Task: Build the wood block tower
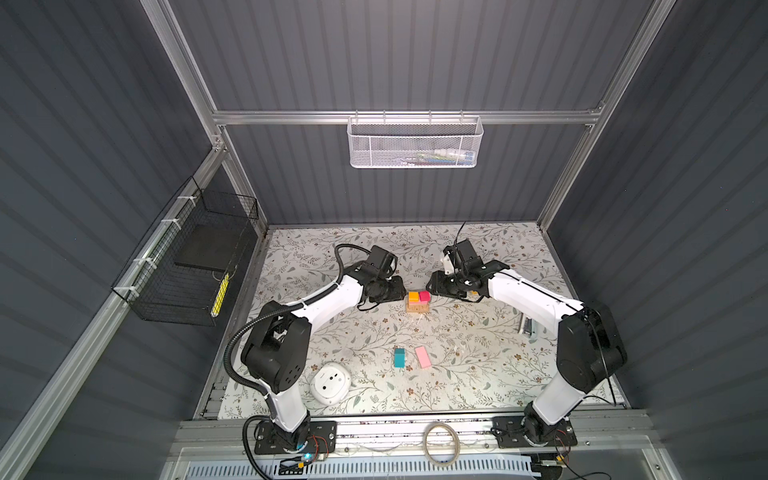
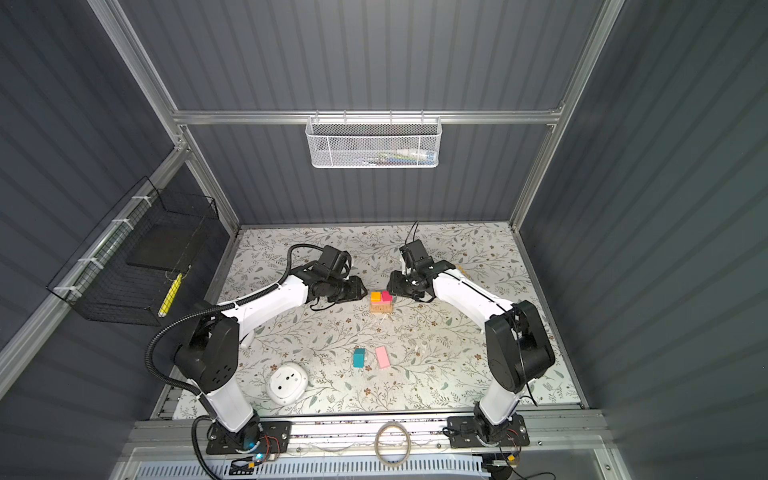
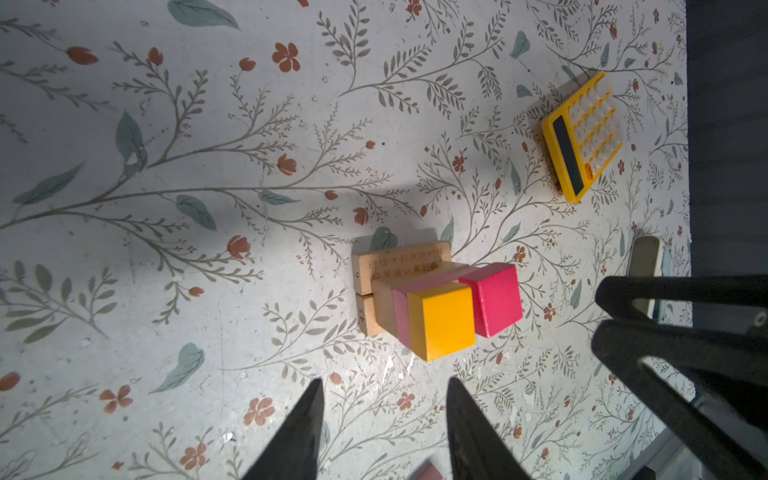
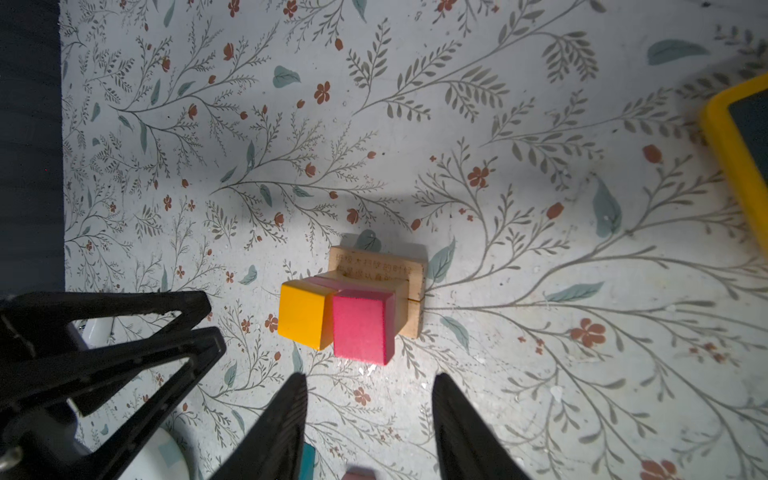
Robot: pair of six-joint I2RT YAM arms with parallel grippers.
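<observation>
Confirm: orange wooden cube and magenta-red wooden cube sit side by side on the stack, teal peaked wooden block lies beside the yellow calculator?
No. The teal peaked wooden block lies beside the loose pale pink wooden slab, as both top views show. The rest stands.

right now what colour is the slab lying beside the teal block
The slab is pale pink, clearest in a top view.
</observation>
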